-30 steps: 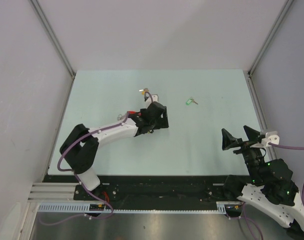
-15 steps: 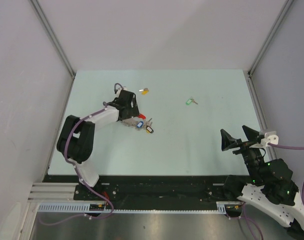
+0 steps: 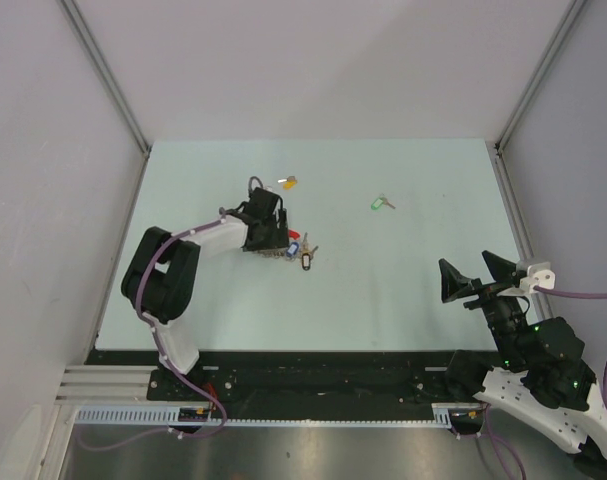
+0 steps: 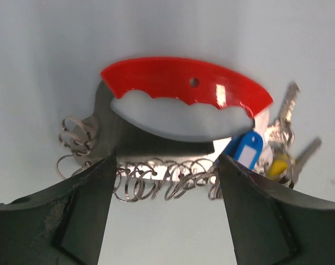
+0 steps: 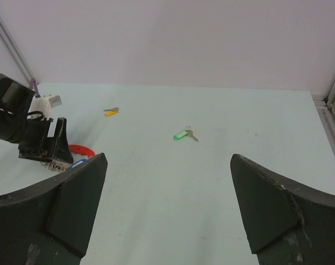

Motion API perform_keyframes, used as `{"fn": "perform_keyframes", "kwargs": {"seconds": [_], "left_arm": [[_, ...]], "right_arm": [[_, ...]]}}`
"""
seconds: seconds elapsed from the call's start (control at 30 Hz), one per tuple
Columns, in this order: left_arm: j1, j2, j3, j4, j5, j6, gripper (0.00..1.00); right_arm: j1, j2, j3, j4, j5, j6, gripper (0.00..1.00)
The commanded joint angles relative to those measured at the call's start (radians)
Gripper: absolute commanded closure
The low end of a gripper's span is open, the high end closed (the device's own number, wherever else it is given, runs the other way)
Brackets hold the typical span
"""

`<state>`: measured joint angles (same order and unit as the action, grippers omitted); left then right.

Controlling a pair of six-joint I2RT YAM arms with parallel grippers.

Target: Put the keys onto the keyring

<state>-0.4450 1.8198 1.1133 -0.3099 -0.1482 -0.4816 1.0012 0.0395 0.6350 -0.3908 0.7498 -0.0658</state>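
Note:
The keyring (image 3: 299,247) lies left of the table's centre, a red curved band (image 4: 184,83) over a grey plate with a row of wire rings (image 4: 161,182). Blue-tagged (image 4: 245,152) and yellow-tagged keys hang at its right end. My left gripper (image 3: 275,238) is low right beside it. Its jaws (image 4: 166,163) are open, the tips flanking the ring row, which reaches from one finger to the other. The yellow-headed key (image 3: 289,182) lies just behind, the green-headed key (image 3: 381,203) further right. My right gripper (image 3: 476,275) stands open and empty at the near right.
In the right wrist view the green-headed key (image 5: 181,134) lies ahead on bare table, the yellow-headed key (image 5: 111,112) and the keyring's red band (image 5: 81,149) to the left beside the left gripper (image 5: 43,141). Grey walls close three sides.
The left gripper swung left off the keyring, uncovering it, then came back right up against it. The keyring shifted slightly right. The right arm has not moved.

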Motion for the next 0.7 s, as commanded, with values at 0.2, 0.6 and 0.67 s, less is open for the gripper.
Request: {"fn": "perform_keyframes", "kwargs": {"seconds": [0.2, 0.6, 0.67], "left_arm": [[-0.271, -0.105, -0.083, 0.006, 0.302, -0.178, 0.21], [-0.297, -0.375, -0.121, -0.103, 0.033, -0.055, 0.41], [-0.297, -0.366, -0.135, -0.104, 0.035, 0.006, 0.46]], "right_arm": [[0.011, -0.010, -0.006, 0.021, -0.007, -0.028, 0.00], [0.011, -0.009, -0.006, 0.020, -0.020, -0.029, 0.01], [0.010, -0.010, -0.006, 0.010, -0.027, -0.028, 0.01]]}}
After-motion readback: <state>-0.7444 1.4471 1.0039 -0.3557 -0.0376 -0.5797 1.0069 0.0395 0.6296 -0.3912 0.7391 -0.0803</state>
